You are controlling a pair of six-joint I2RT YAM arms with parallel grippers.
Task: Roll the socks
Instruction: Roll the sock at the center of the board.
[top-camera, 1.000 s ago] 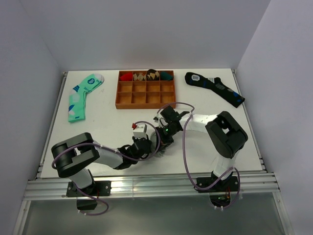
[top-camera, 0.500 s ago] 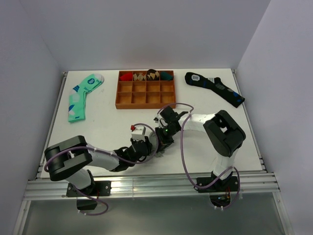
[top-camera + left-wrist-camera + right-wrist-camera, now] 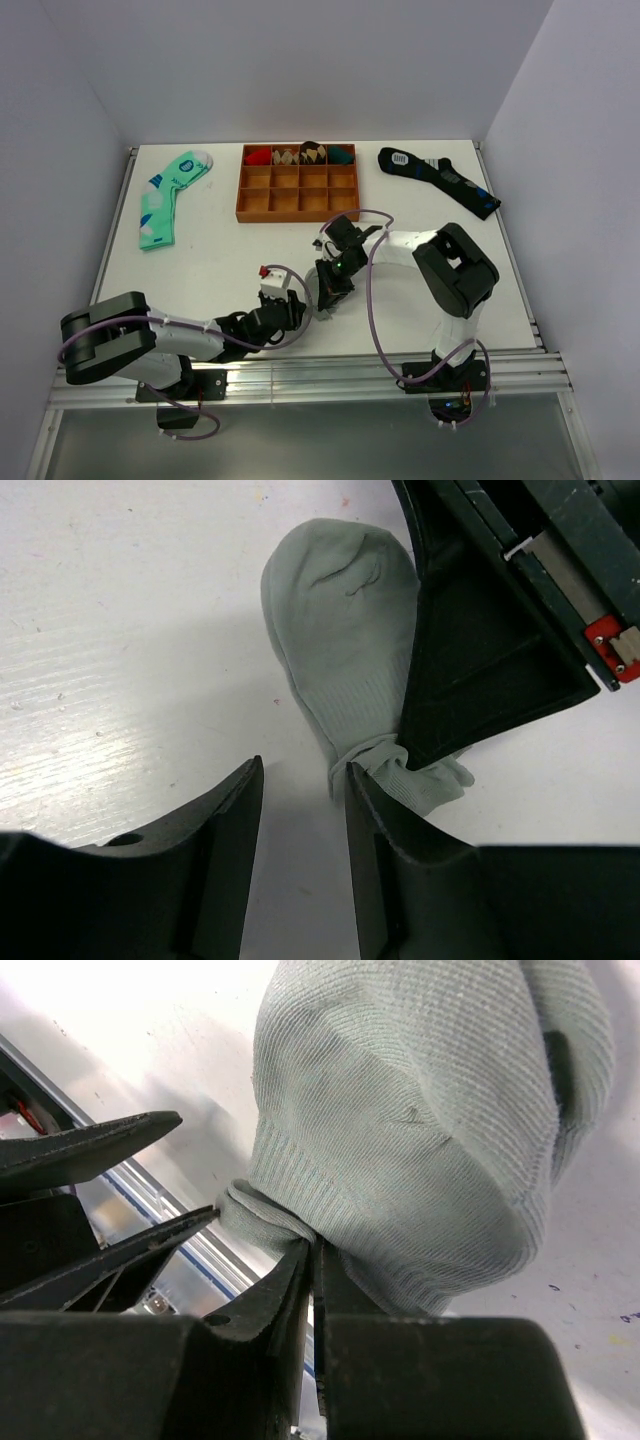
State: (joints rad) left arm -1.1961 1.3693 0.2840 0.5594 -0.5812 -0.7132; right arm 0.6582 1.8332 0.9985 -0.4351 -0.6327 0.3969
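**Operator:** State the location and appearance of the socks.

**Technician:** The socks lie flat on the white table, in front of the wooden tray and near the middle of the work surface. In the overhead view the right gripper covers them partly. The colour is plain light grey with no pattern. One end is rounded and smooth, with a few shallow creases. The other end narrows to a ribbed cuff, bunched into a tight fold. Whether one layer or two lie there cannot be told.

**Operator:** Material and texture?

**Technician:** The socks are a soft, fine knit. Narrow ribs run along the body and coarser ribbing marks the cuff. The table is hard and matt, with faint scratches and small specks. The gripper fingers are black, rigid and wedge-shaped, tapering to thin tips.

**Operator:** Condition of the right gripper?

**Technician:** The right gripper is closed, and the bunched cuff fold is pinched between its fingertips.

**Operator:** Condition of the left gripper?

**Technician:** The left gripper stands with jaws parted over bare table. One fingertip is just beside the cuff, but contact cannot be confirmed.

**Operator:** Other items?

**Technician:** A mint-green patterned sock lies at the far left and a dark navy sock at the far right, both well apart from the grey pair. The tray is divided into square compartments, and its back row holds coloured bundles.
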